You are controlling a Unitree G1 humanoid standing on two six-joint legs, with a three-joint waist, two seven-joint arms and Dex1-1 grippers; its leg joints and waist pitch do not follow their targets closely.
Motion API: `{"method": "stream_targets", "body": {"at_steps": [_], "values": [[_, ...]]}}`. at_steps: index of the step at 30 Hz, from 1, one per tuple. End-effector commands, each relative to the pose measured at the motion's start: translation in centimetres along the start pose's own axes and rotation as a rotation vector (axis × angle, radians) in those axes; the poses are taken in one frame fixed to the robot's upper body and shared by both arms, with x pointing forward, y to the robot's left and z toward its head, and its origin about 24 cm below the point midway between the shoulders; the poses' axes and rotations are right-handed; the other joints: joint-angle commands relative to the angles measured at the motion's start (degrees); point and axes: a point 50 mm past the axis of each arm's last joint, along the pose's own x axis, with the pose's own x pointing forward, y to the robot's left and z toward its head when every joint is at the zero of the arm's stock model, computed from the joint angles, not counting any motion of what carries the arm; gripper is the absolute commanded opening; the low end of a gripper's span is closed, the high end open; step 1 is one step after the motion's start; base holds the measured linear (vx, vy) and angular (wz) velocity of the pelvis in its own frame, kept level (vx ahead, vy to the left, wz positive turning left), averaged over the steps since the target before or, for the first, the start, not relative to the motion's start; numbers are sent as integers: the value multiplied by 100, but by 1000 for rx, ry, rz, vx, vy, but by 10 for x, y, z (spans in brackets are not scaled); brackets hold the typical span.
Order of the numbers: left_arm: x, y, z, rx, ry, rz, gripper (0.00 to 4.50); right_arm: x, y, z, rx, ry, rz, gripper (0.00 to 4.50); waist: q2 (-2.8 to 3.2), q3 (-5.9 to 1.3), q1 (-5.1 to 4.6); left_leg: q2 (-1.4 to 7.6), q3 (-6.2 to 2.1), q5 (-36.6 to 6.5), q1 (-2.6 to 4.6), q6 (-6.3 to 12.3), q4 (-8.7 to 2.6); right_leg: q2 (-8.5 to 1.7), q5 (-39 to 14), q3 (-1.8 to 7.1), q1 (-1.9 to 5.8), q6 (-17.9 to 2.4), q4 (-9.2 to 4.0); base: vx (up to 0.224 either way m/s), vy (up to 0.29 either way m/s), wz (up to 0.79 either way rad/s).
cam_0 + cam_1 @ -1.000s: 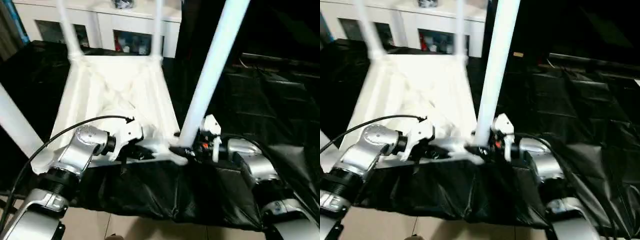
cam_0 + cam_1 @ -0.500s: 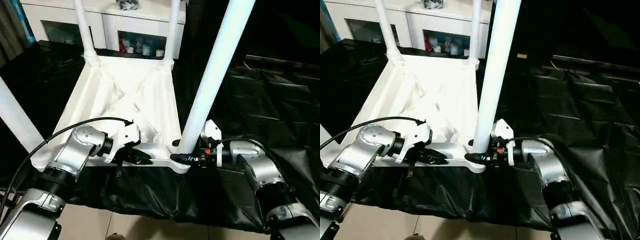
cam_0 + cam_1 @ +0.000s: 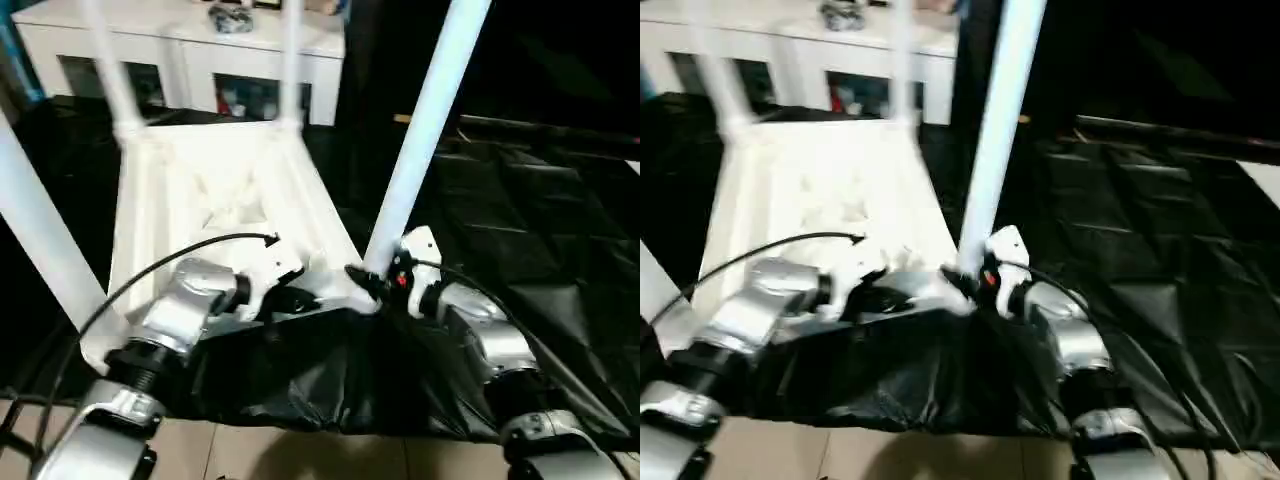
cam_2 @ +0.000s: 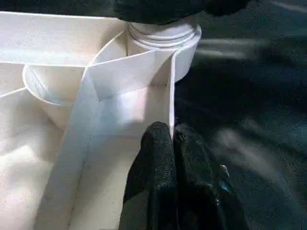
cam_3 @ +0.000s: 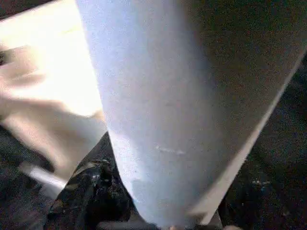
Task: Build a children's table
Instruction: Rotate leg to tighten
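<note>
Children's table (image 3: 215,190): all white, ribbed underside w/ crossing ribs; tube legs (image 3: 425,125) white w/ pale bluish cast. Sheet (image 3: 520,210) under it: glossy black, creased. Both grippers black: left gripper (image 4: 168,158), right gripper (image 3: 362,283) w/ small red spot just behind. Forearms (image 3: 180,305) silver, black cable. Cabinet (image 3: 200,60) white, dark glass doors. Floor (image 3: 300,455) beige.

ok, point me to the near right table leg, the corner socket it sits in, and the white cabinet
near right table leg (image 3: 420,130), left eye view, middle of the tube.
corner socket (image 4: 163,36), left wrist view, its round collar at the leg's base.
white cabinet (image 3: 190,35), left eye view, front edge of its top.
</note>
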Motion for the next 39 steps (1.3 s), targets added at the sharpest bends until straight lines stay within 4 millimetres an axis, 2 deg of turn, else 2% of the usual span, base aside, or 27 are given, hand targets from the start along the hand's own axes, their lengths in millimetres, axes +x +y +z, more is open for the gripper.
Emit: {"method": "stream_targets", "body": {"at_steps": [1, 2, 4, 8, 10, 13, 14, 19, 20, 21, 26, 28, 32, 34, 36, 39], "values": [[33, -27, 27, 38, -60, -100, 0, 18, 37, -28, 76, 132, 44, 197, 113, -175, -25, 156, -125, -2182, -6, -83, -433, -536, -3265, 273, 96, -357, -642, 0, 0, 0], [40, -31, 31, 50, -54, -95, 0, 26, 45, -22, 71, 113, 38, 197, 126, -180, -28, 155, -128, -2247, -8, -64, -428, -551, -3271, 278, 90, -326, -647, 0, 0, 0], [41, -32, 31, 55, -52, -96, 0, 29, 49, -20, 60, 106, 47, 196, 110, -187, -34, 143, -120, -2231, -20, -44, -424, -548, -3234, 283, 95, -316, -652, 0, 0, 0], [39, -32, 30, 62, -43, -93, 0, 34, 55, -12, 4, 76, 71, 196, 113, -202, -18, 157, -94, -2017, -43, 25, -433, -542, -2816, 325, 108, -434, -597, 0, 0, 0], [33, -27, 25, 69, -26, -94, 0, 31, 51, -11, -1, 52, 101, 264, 115, -205, -14, 160, -77, -1927, -47, 46, -434, -532, -2576, 339, 113, -527, -571, 0, 0, 0], [25, -22, 19, 72, -10, -94, 0, 25, 43, -10, -10, 34, 142, 277, 111, -204, -18, 158, -66, -1880, -54, 83, -431, -531, -2513, 349, 118, -574, -562, 0, 0, 0], [20, -18, 16, 74, 2, -94, 0, 21, 38, -9, -22, 29, 181, 293, 113, -218, -8, 162, -61, -1756, -73, 125, -425, -531, -2348, 355, 147, -624, -536, 0, 0, 0], [3, -8, 7, 98, 37, -121, 0, 3, 27, -8, -104, 46, 362, 316, 122, -236, 41, 178, -31, -1409, -76, 271, -406, -505, -1645, 366, 187, -857, -463, 0, 0, 0], [-1, -6, 5, 102, 44, -132, 0, -1, 25, -7, -125, 50, 402, 345, 116, -240, 44, 180, -20, -1323, -77, 284, -405, -503, -1466, 371, 193, -941, -437, 0, 0, 0], [-5, -3, 4, 108, 50, -135, 0, -6, 23, -6, -137, 57, 446, 345, 117, -240, 52, 176, -23, -1209, -98, 308, -405, -500, -1356, 362, 221, -974, -424, 0, 0, 0], [-21, 7, 1, 127, 68, -150, 0, -28, 17, -5, -167, 110, 658, 345, 121, -224, 119, 196, -7, -1220, -67, 359, -398, -497, -1412, 358, 209, -1017, -433, 0, 0, 0], [-25, 10, 1, 128, 69, -156, 0, -32, 16, -5, -184, 131, 709, 345, 105, -229, 152, 199, -2, -1176, -88, 339, -395, -512, -1488, 356, 220, -987, -432, 0, 0, 0], [-35, 15, -1, 133, 80, -167, 0, -38, 14, -7, -191, 183, 786, 311, 91, -223, 193, 194, -8, -1147, -84, 288, -395, -519, -1748, 351, 216, -892, -444, 0, 0, 0], [-38, 17, -2, 134, 84, -170, 0, -39, 13, -7, -192, 195, 799, 306, 102, -228, 201, 205, -8, -1126, -85, 279, -396, -513, -1683, 351, 211, -899, -428, 0, 0, 0], [-41, 18, -3, 135, 88, -173, 0, -39, 14, -7, -187, 199, 808, 282, 79, -234, 200, 201, -5, -1062, -94, 268, -388, -515, -1558, 350, 218, -935, -409, 0, 0, 0], [-43, 19, -4, 128, 87, -173, 0, -39, 15, -7, -172, 202, 819, 261, 85, -238, 206, 201, -6, -1002, -89, 259, -388, -514, -1482, 349, 220, -952, -399, 0, 0, 0]]}}
